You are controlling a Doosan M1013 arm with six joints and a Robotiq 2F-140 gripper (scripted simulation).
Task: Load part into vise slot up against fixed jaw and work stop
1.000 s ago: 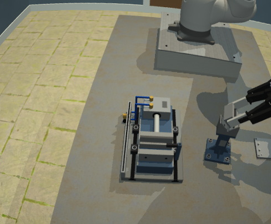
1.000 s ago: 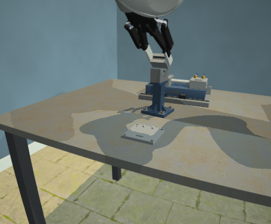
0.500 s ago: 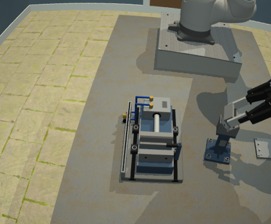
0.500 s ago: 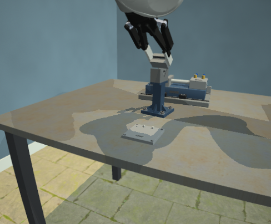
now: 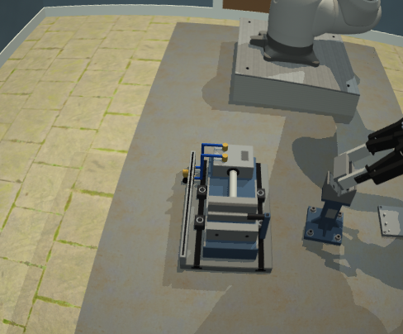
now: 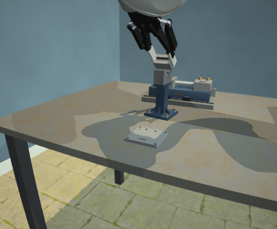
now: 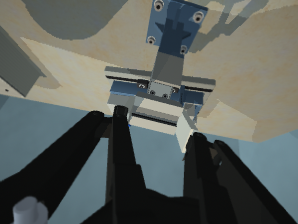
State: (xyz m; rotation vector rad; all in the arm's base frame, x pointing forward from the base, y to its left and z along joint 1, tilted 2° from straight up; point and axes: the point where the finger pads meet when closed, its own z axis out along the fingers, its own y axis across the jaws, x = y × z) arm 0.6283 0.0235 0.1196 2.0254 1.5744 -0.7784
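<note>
The end effector (image 6: 163, 59) is clamped on the part (image 6: 162, 63), a grey block held directly above the V-block (image 6: 162, 94), well apart from the bare infeed plate (image 6: 146, 135) and the vise (image 5: 231, 207) on the desk (image 6: 57, 113).

The grip looks shallow, taken near the fingertips (image 5: 344, 175); the block could pivot or slip if it scrapes the V-block's faces during lowering.

Whether the part already touches the V is unclear. The milled slot's direction is hard to read, and the wrist view's fingers hide much of the block.
</note>
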